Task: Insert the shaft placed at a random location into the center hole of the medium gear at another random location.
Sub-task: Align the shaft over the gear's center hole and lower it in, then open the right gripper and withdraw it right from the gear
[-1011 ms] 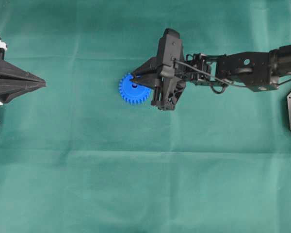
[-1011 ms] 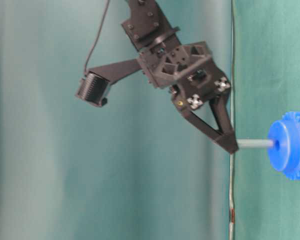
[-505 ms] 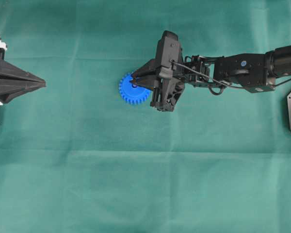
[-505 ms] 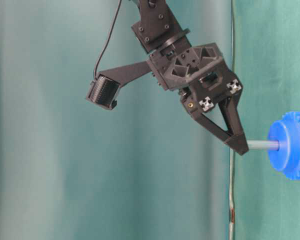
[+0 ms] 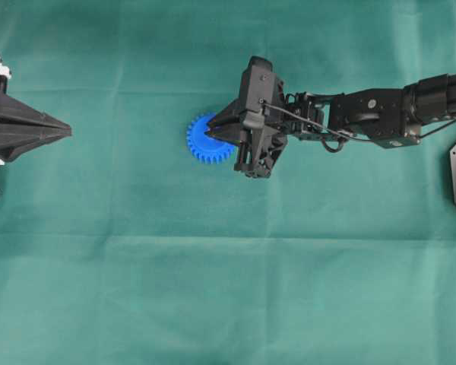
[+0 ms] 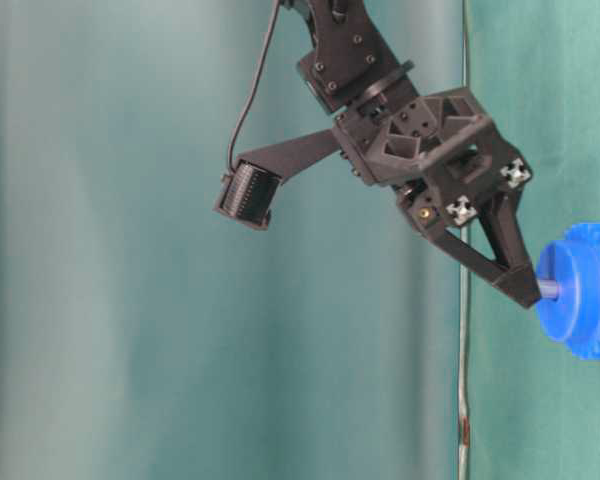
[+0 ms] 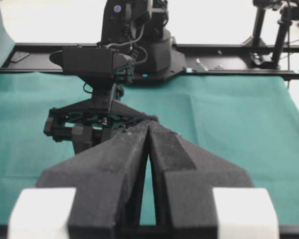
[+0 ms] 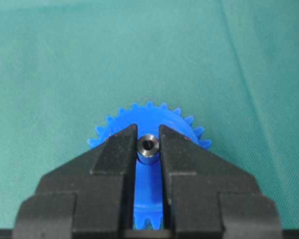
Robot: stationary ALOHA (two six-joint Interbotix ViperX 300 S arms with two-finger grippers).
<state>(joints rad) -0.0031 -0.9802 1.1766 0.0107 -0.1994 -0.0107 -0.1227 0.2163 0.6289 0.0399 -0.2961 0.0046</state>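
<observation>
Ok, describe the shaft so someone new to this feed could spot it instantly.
On the green cloth, find the blue toothed gear near the middle, under the right hand. Pinched between that hand's black fingertips stands the shaft: a tiny silvery metal cylinder over the gear's centre, the only shiny grey thing there.

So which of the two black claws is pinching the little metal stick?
The right gripper, over the blue gear. Its fingers squeeze the silver shaft between them. The left gripper sits shut at the edge, holding nothing.

Table draped in creased green cloth (image 5: 213,289), blue medium gear (image 5: 203,143) lying flat on it
</observation>
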